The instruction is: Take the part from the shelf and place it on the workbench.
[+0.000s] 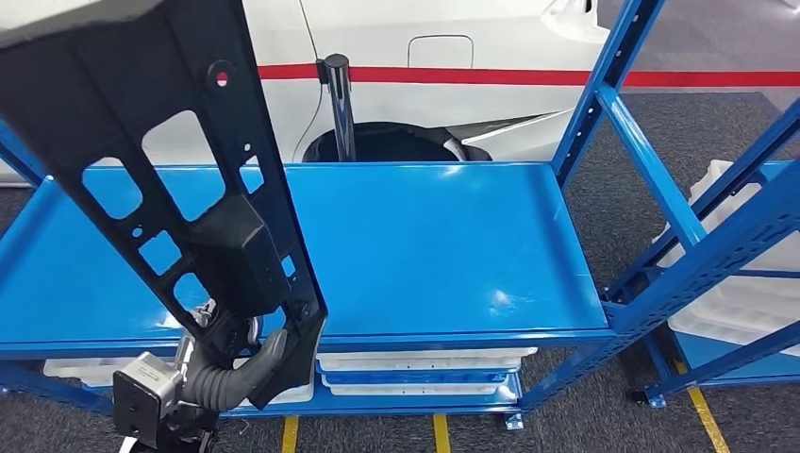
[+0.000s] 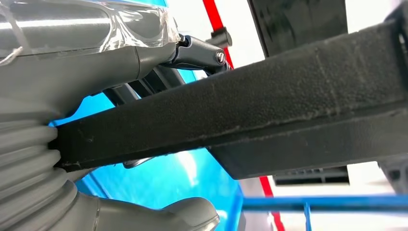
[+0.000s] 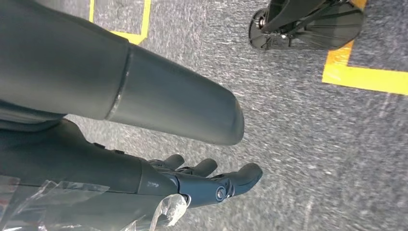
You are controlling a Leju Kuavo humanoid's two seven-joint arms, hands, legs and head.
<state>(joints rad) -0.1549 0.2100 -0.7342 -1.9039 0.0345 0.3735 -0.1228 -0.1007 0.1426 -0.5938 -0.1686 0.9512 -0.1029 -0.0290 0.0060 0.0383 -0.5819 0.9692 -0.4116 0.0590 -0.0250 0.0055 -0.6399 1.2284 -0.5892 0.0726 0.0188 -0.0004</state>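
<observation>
A long black plastic part [image 1: 160, 151] with several cut-out holes rises steeply in front of the blue shelf [image 1: 425, 255], its lower end at the shelf's front edge. My left hand [image 1: 226, 354] grips that lower end from below. Close up, the part [image 2: 269, 106] is a rough black bar lying between my left hand's [image 2: 96, 96] grey thumb and dark fingers. My right hand [image 3: 192, 175] hangs over grey floor with its fingers stretched out and apart, holding nothing.
White trays [image 1: 425, 373] are stacked on the lower shelf level, and more white trays [image 1: 745, 283] sit on a second rack to the right. A slanted blue upright [image 1: 604, 85] frames the shelf's right side. A white car stands behind a red barrier belt. Yellow floor lines [image 1: 439, 434] run below.
</observation>
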